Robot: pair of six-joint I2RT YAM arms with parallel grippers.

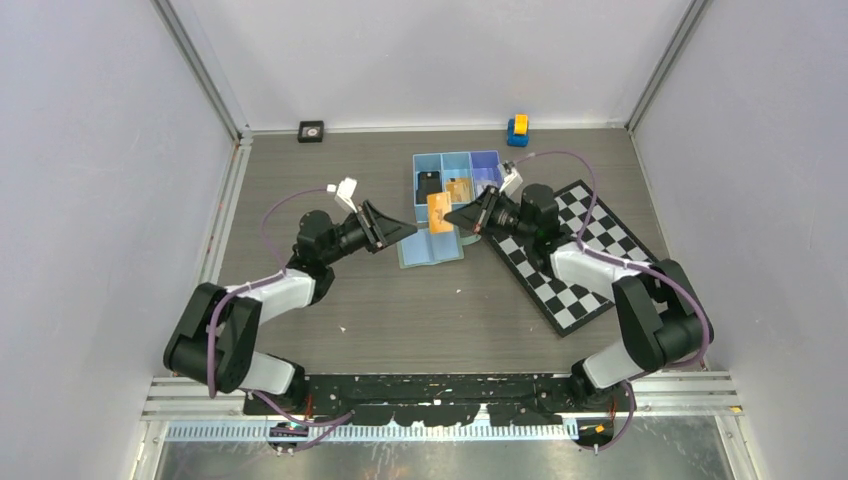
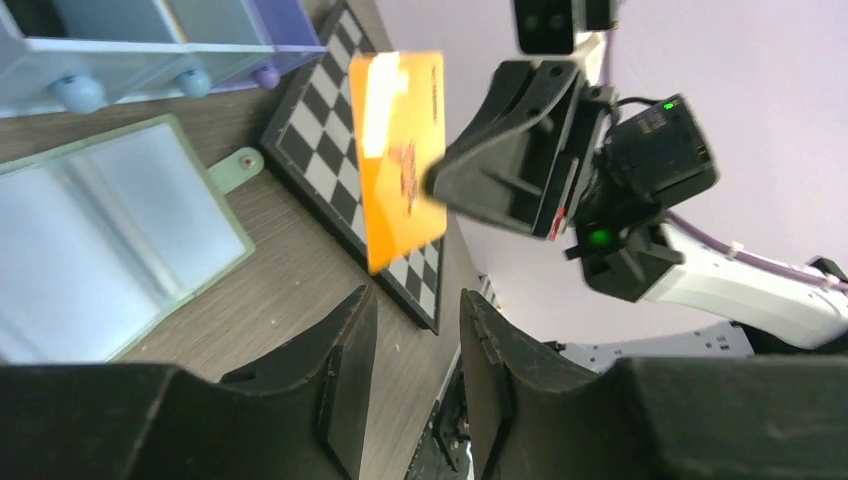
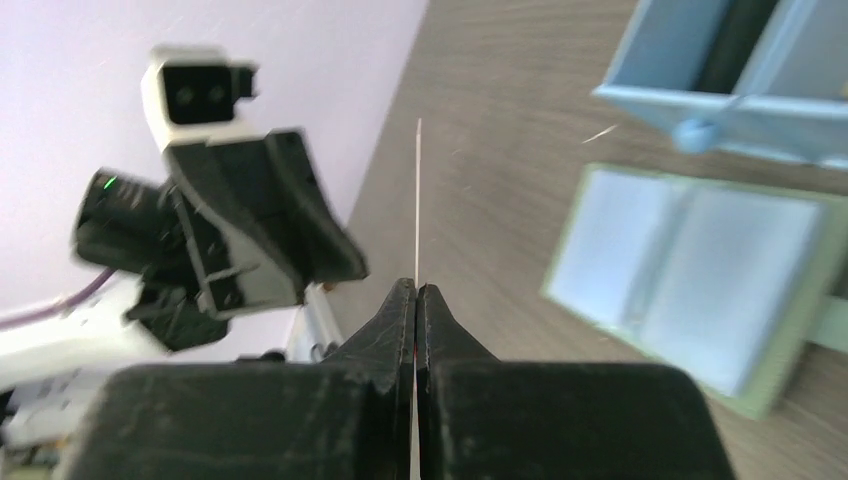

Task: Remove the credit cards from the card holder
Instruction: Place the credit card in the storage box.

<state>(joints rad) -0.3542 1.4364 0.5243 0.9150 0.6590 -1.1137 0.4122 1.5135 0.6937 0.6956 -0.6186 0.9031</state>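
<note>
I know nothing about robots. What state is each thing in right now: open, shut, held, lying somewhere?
Card holder: open, lying flat on the table.
Orange card: out of the holder, held in the air.
Right gripper: shut on the orange card.
Left gripper: open, empty.
Black card: lying in the left compartment of the blue tray.

Three credit cards [image 1: 439, 212], one card holder [image 1: 430, 250], one tray [image 1: 430, 157], one chessboard [image 1: 560, 297].

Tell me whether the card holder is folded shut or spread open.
Spread open: the card holder lies flat, both pale blue-grey inner faces turned up.
</note>
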